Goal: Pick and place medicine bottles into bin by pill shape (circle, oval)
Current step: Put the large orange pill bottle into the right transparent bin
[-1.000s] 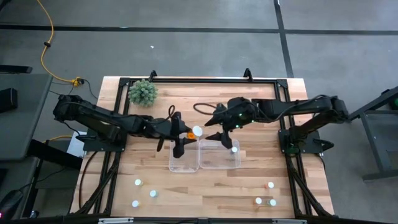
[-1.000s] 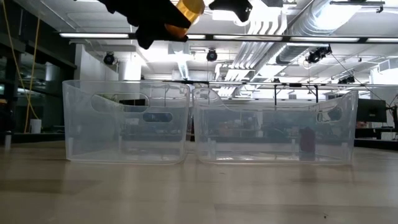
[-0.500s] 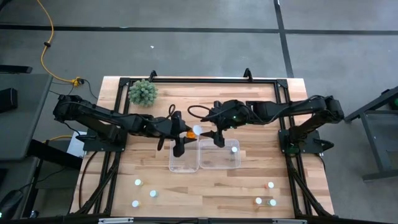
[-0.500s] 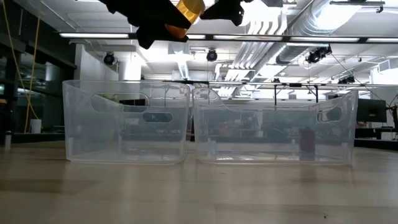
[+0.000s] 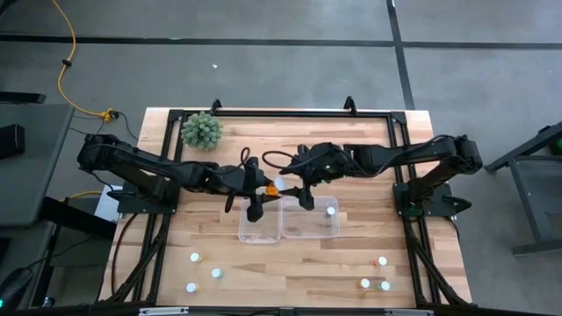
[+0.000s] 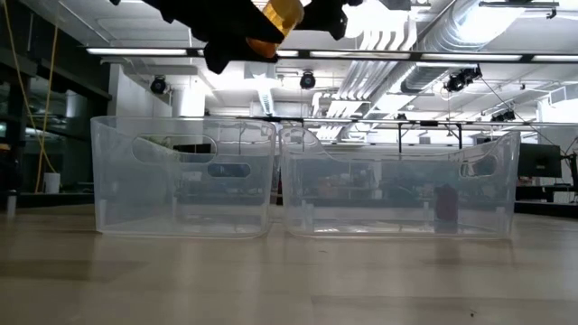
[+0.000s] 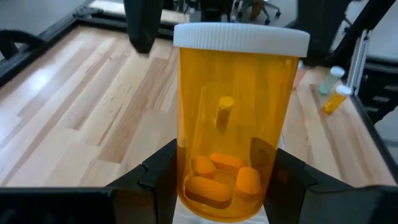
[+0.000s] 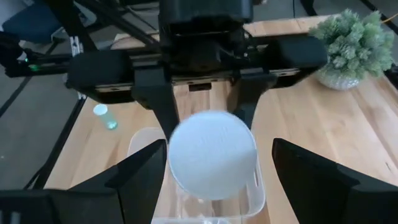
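An orange medicine bottle (image 7: pixel 235 124) with a white cap and oval pills inside hangs in the air above the gap between two clear bins, the left bin (image 5: pixel 260 224) and the right bin (image 5: pixel 309 218). My left gripper (image 5: pixel 262 187) is shut on it. My right gripper (image 5: pixel 294 188) faces it, open. Its fingers (image 8: pixel 140 177) stand on either side of the bottle's cap (image 8: pixel 211 152), with a gap to the cap on each side. One more bottle (image 5: pixel 331 211) rests on the right bin's floor. My left gripper pinches the bottle's orange body near its bottom end (image 7: pixel 186 186) between its two fingers. They come from the table's left, slanting a little down. The bottle sticks out beyond the fingertips, cap toward the right arm, lifted clear above the bins.
Loose bottles stand near the front edge: three at the left (image 5: pixel 195 257), (image 5: pixel 216 272), (image 5: pixel 190 287) and three at the right (image 5: pixel 382 261), (image 5: pixel 364 283), (image 5: pixel 385 285). A fuzzy green plant ball (image 5: pixel 202 130) sits at the far left.
My right gripper has moved toward the table's left and slightly down, up to the held bottle, so its open fingers now flank the cap. The left gripper and the bottle have stayed where they were.
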Robot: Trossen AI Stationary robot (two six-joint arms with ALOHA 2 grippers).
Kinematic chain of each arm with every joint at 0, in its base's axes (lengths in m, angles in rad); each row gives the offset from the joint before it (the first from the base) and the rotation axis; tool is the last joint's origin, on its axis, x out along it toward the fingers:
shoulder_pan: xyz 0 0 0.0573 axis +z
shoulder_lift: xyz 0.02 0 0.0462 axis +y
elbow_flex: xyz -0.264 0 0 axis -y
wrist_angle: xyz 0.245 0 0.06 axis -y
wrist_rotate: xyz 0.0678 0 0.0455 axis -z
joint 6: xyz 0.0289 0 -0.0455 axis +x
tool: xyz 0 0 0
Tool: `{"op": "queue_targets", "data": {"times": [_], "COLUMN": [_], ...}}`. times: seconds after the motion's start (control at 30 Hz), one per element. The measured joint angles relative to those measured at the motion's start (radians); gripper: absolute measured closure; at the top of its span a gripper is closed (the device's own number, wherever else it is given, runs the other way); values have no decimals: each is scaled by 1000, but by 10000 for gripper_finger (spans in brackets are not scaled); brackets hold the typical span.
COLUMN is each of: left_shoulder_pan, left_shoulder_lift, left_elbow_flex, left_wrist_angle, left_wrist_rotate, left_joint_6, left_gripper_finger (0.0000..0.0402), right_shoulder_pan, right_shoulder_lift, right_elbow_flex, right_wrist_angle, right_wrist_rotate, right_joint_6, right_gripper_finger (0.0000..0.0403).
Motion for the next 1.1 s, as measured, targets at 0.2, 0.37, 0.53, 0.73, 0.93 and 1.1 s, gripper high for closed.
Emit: {"op": "queue_targets", "data": {"times": [0.2,0.37,0.53,0.73,0.93,1.1], "left_shoulder_pan": [0,0,0,0,0,1], "left_shoulder_lift": [30,30,30,30,30,30], "left_elbow_flex": [-1,0,0,0,0,0], "left_wrist_angle": [9,32,30,29,28,29], "left_wrist_rotate": [-3,-4,-3,-4,-4,-3], "left_joint_6": [-16,-16,-16,-16,-16,-8], "left_gripper_finger": [240,240,240,240,240,233], "right_shoulder_pan": [0,0,0,0,0,0], "right_shoulder_lift": [10,10,15,15,15,15], "right_elbow_flex": [0,0,0,0,0,0], "right_wrist_angle": [-8,-21,-21,-17,-22,-22], "right_wrist_rotate": [-23,-22,-22,-22,-23,-27], "right_joint_6": [9,11,23,27,27,27], "right_gripper_finger": [125,146,167,200,215,208]}}
